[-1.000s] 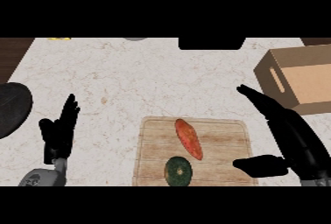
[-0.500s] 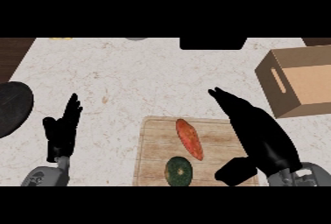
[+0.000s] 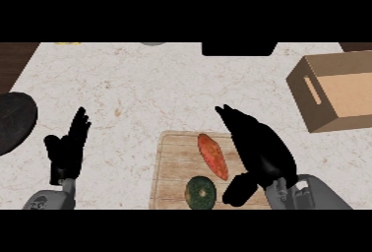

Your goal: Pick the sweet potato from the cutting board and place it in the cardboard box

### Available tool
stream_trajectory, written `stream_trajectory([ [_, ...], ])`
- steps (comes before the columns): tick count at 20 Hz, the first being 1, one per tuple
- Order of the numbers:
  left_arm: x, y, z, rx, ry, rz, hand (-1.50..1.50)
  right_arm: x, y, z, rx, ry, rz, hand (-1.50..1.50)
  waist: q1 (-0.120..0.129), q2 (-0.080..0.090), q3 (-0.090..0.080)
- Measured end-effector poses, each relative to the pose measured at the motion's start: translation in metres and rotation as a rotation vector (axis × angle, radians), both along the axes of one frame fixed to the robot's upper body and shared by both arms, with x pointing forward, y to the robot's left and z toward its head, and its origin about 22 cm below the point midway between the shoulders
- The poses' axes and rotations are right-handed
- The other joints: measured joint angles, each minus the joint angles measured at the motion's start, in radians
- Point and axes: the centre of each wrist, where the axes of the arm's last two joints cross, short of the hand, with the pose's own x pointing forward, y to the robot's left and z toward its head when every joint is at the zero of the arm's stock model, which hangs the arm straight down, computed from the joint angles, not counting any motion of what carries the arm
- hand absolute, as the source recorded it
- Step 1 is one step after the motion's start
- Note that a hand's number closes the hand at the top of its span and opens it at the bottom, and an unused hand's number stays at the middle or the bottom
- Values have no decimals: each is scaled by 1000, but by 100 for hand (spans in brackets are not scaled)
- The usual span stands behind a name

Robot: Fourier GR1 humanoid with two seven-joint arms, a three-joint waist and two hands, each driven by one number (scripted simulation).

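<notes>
An orange-red sweet potato (image 3: 212,155) lies lengthwise on the wooden cutting board (image 3: 172,167) near the counter's front edge. My right hand (image 3: 260,148) hovers over the board's right side, just right of the sweet potato, fingers straight and pointing away, thumb low near the board's front. It holds nothing. The open cardboard box (image 3: 340,90) stands at the far right, tilted, with a slot handle in its left wall. My left hand (image 3: 68,148) rests open at the lower left, fingers up.
A dark green round vegetable (image 3: 200,193) sits on the board's front part, below the sweet potato. A black round pan (image 3: 13,120) lies at the left edge. A dark object (image 3: 238,48) stands at the back.
My right hand has swung left from the board's right edge to hover beside the sweet potato. The left hand, sweet potato and box have stayed put.
</notes>
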Motion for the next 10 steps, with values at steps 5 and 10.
stream_trajectory([
  [5,1,-4,1,5,4,5,0,4,19,-9,-5,27,-2,-150,-1,0,0],
  [10,2,-5,3,5,-1,10,0,6,38,-15,-32,40,-11,-150,-1,0,0],
])
